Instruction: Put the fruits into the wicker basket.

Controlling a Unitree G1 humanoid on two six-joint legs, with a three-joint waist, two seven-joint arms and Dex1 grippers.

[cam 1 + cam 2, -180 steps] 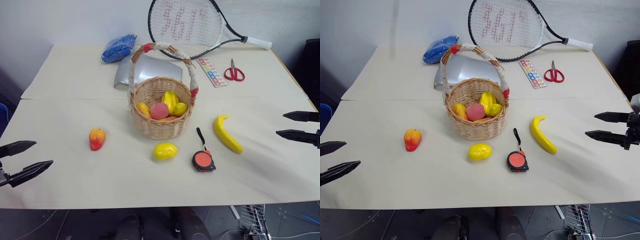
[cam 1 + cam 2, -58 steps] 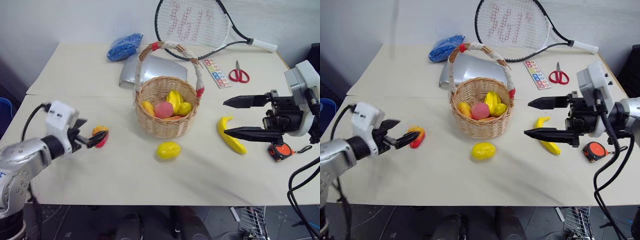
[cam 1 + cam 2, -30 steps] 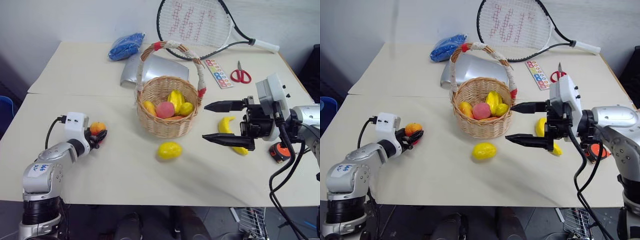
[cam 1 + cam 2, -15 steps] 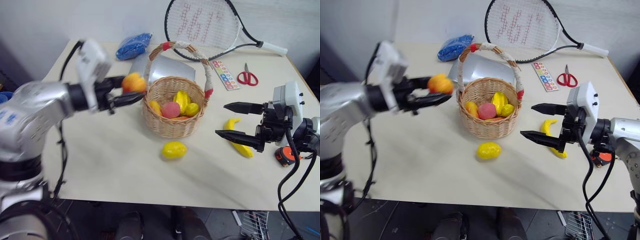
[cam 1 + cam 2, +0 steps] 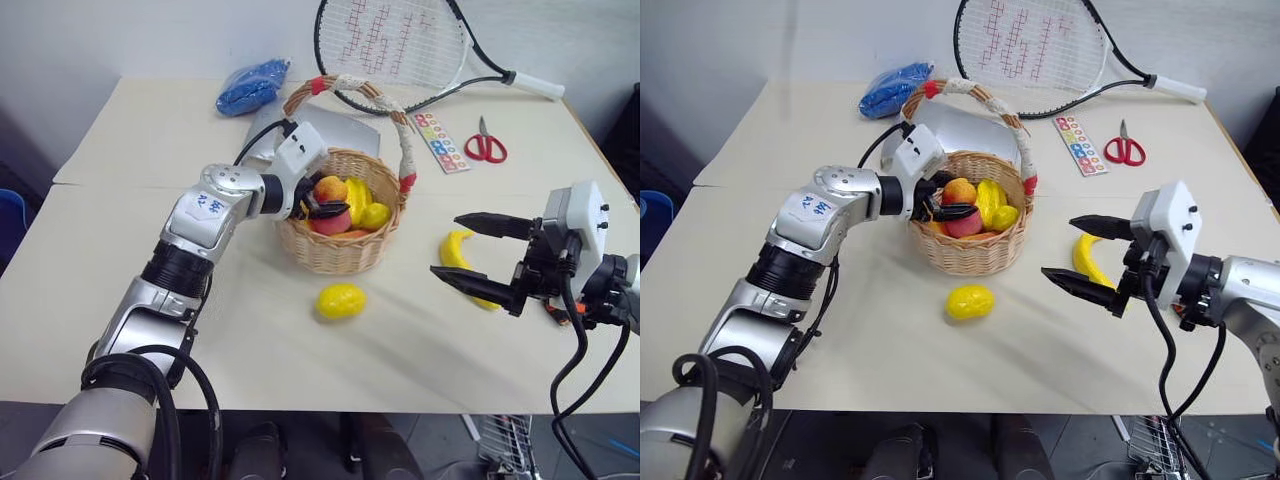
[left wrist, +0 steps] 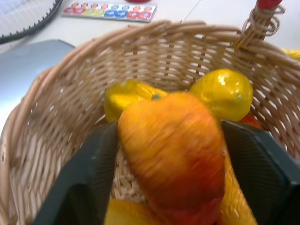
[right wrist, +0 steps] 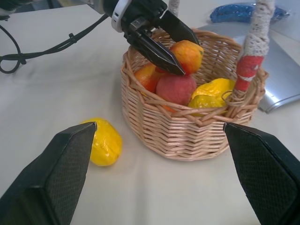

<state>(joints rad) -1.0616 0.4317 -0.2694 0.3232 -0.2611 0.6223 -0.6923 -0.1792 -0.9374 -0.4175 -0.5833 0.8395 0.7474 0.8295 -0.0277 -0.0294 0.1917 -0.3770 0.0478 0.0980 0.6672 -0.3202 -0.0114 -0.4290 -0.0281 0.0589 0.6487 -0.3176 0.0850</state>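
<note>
The left gripper (image 5: 322,204) reaches over the rim of the round light-tan woven wicker basket (image 5: 345,253) with its white-corded arched handle, its two black fingers spread just wider than the red-orange mango-like toy fruit (image 6: 173,154) between them — whether they grip it I cannot tell. The fruit sits above a pink round fruit (image 7: 176,89) and yellow fruits (image 7: 212,93) inside the basket. On the cream table (image 5: 130,160), a yellow toy lemon (image 5: 340,300) lies just in front of the basket, and a curved yellow banana (image 5: 1083,256) lies to its right — near the right gripper (image 5: 1078,257), whose fingers stand wide apart and empty.
</note>
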